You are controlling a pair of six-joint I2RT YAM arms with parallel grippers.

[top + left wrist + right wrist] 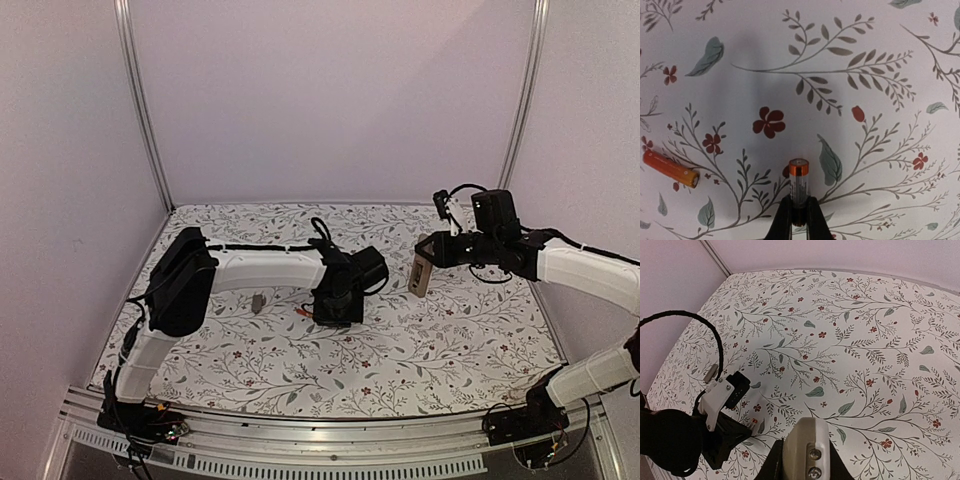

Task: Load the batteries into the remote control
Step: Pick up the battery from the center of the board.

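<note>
My left gripper [799, 202] is shut on one battery [799, 180], an orange-capped cylinder that sticks out forward between the fingertips, just above the floral table. A second orange battery [671, 169] lies flat on the table to its left. From above, the left gripper [335, 312] hangs low at mid-table with the loose battery [303, 312] beside it. My right gripper [432, 258] is shut on the remote control [421, 273], held in the air right of centre. In the right wrist view the remote control [807, 442] fills the space between the jaws, its compartment end showing two metal contacts.
A small flat grey plastic piece [258, 301] lies on the table left of the left gripper. Metal frame posts [142, 105] and pale walls close in the back and sides. The left arm's wrist [715, 405] shows in the right wrist view at lower left.
</note>
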